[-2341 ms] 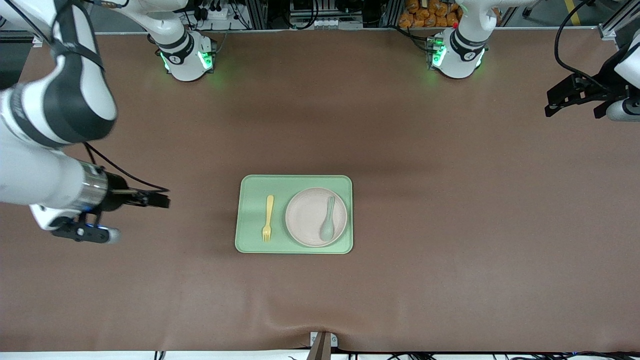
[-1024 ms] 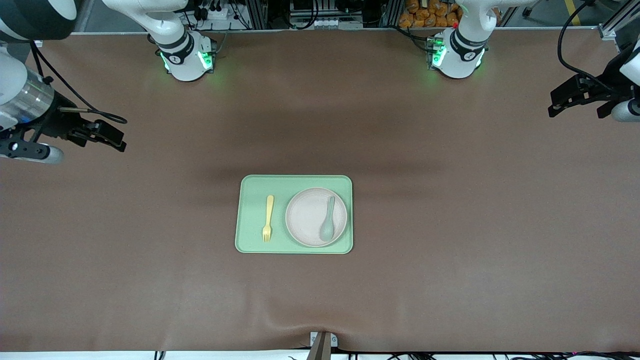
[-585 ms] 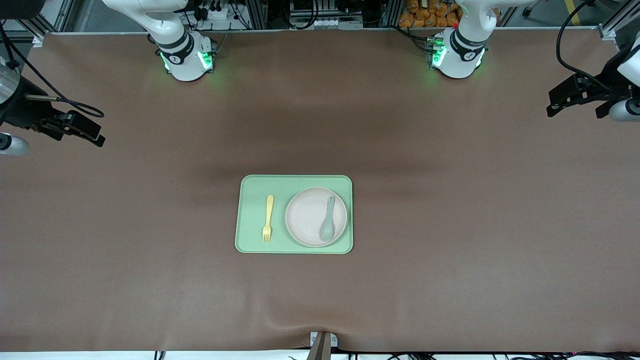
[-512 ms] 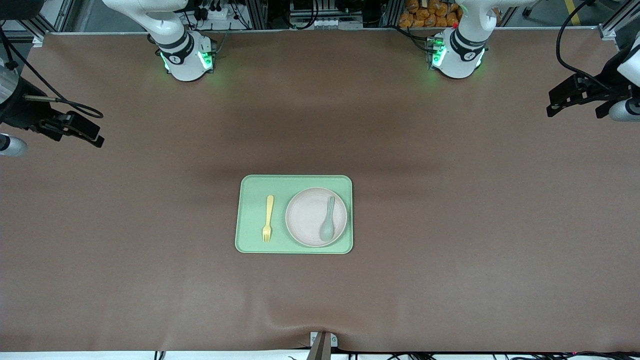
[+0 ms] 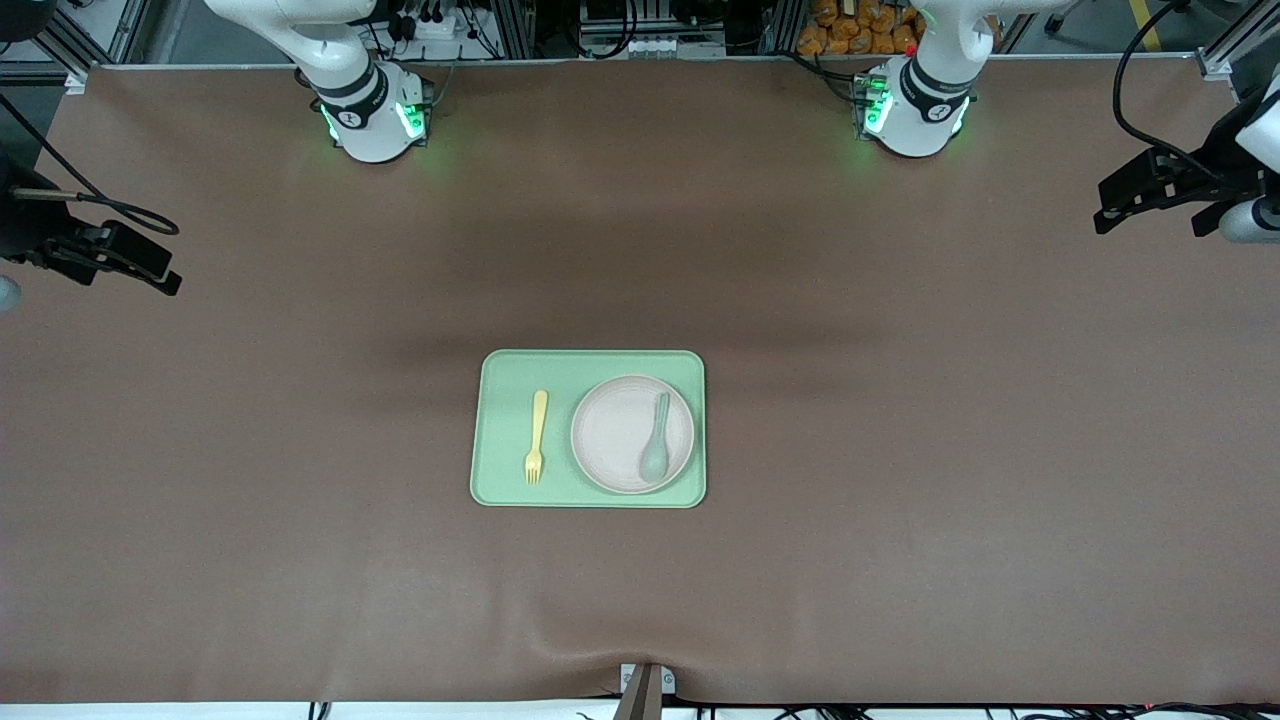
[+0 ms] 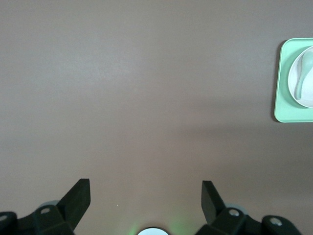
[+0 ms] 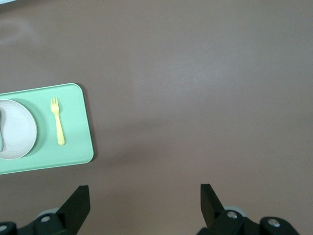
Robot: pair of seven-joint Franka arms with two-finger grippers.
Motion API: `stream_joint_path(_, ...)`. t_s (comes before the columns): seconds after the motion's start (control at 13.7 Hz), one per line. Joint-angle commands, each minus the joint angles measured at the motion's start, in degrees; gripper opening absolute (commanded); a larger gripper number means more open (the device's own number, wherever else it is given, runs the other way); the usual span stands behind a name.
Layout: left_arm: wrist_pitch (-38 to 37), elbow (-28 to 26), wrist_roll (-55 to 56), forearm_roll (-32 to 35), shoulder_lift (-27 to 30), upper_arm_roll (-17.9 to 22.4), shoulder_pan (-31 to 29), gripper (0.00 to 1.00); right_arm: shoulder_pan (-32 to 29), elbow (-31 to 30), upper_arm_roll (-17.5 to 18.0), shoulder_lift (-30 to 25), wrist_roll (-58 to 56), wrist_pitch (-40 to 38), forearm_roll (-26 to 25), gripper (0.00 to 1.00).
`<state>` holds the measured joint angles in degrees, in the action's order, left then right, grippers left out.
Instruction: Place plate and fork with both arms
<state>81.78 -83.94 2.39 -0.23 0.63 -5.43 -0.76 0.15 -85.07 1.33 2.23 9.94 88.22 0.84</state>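
The pale plate (image 5: pixel 610 430) lies on a light-green tray (image 5: pixel 505 400) mid-table, toward the left arm's end of the tray. The yellow fork (image 5: pixel 536 437) lies on the tray beside the plate, toward the right arm's end, tines toward the front camera. My right gripper (image 5: pixel 160 265) hangs open and empty over bare table at the right arm's end. In its wrist view (image 7: pixel 144 196) the fork (image 7: pixel 58 126), plate (image 7: pixel 17 129) and tray (image 7: pixel 73 152) show far off. My left gripper (image 5: pixel 1105 208) hangs open and empty at the left arm's end (image 6: pixel 145 193); the tray's edge (image 6: pixel 288 98) shows far off.
A muted green spoon (image 5: pixel 656 450) lies on the plate. The two arm bases (image 5: pixel 375 110) (image 5: pixel 915 105) stand along the table edge farthest from the front camera. A small clamp (image 5: pixel 645 685) sits at the table's near edge. Brown cloth covers the table.
My right arm has drawn back from the tray toward its own end of the table, most of it leaving the view. The left arm, tray, plate, fork and spoon have stayed put.
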Motion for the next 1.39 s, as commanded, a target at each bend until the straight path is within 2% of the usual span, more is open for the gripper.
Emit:
stream_joint_path(0.0,-0.49,0.54,0.51,1.19,0.16,-0.11,-0.03,1.00,0.12,1.31,0.34,0.49,-0.80,-0.77,-2.42,1.00)
stream_joint_path(0.51,-2.77,0.36,-0.02,3.22,0.51,-0.11,-0.12,1.00,-0.23,0.87,0.34,0.49,-9.75,-0.86,-1.89,1.00)
stream_joint_path(1.32,0.66,-0.43,0.34,0.49,0.95,0.15,-0.21,1.00,-0.23,0.96,0.17,0.75,-9.77,-0.51,-1.89,1.00)
